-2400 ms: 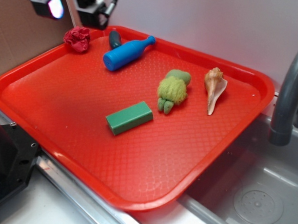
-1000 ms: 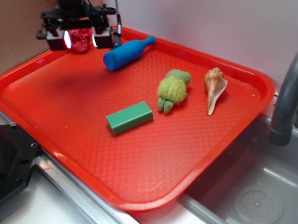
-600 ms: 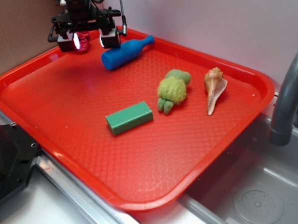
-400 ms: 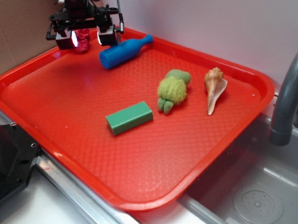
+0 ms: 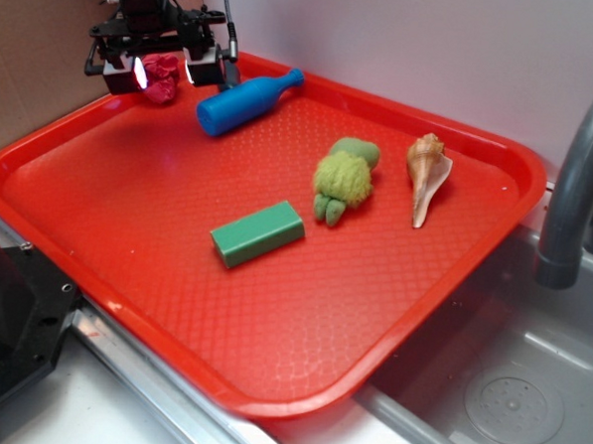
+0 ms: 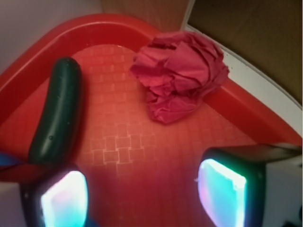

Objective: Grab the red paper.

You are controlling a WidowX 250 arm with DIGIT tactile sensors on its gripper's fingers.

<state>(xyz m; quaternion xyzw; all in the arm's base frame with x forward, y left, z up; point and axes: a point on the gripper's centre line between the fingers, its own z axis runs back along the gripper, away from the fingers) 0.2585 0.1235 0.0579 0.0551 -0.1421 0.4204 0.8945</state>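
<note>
The red paper (image 5: 164, 76), a small crumpled dark-red ball, lies in the far left corner of the red tray (image 5: 301, 322). In the exterior view my gripper (image 5: 161, 74) hangs over it, a lit fingertip on either side. The wrist view shows the red paper (image 6: 180, 73) on the tray floor ahead of my gripper (image 6: 142, 196), close to the tray's corner rim (image 6: 246, 109). The gripper is open, and only bare tray shows between the two glowing pads (image 6: 222, 189).
A dark green cucumber-like piece (image 6: 57, 116) lies just right of the paper. A blue bottle (image 5: 245, 102), a green block (image 5: 258, 233), a green plush (image 5: 344, 178) and a seashell (image 5: 426, 174) are on the tray. A faucet (image 5: 577, 187) and sink (image 5: 506, 392) are at the right.
The gripper came down from the upper left to straddle the red paper, then shifted slightly left. The blue bottle's base has been nudged a little to the left.
</note>
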